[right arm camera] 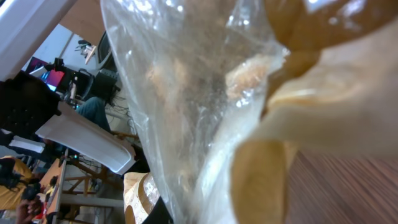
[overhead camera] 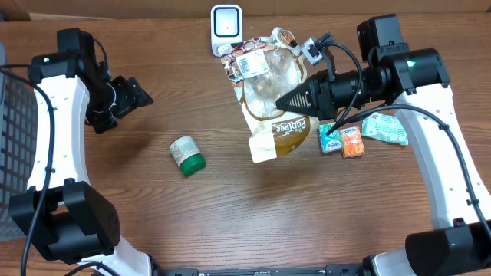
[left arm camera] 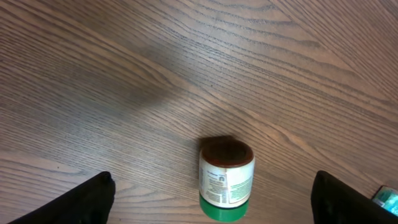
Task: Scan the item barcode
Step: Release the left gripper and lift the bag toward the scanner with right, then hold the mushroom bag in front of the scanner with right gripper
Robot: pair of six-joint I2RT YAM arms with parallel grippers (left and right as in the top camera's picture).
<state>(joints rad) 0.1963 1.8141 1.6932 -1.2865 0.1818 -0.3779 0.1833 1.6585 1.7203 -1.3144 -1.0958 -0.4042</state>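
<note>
A clear bag of baked goods (overhead camera: 270,92) with a white barcode label (overhead camera: 249,61) hangs tilted over the table, just in front of the white scanner (overhead camera: 226,27). My right gripper (overhead camera: 282,101) is shut on the bag's side. The bag (right arm camera: 205,106) covers much of the right wrist view and hides most of the fingers. A small jar with a green lid (overhead camera: 186,156) lies on its side on the table. My left gripper (overhead camera: 136,93) stands open, above and to the left of the jar, apart from it. The left wrist view shows the jar (left arm camera: 226,179) lying between the wide-spread fingertips (left arm camera: 81,202).
Small packets lie at the right: a teal one (overhead camera: 331,139), an orange one (overhead camera: 351,142) and a pale green one (overhead camera: 387,127). A dark mesh basket (overhead camera: 9,115) stands at the table's left edge.
</note>
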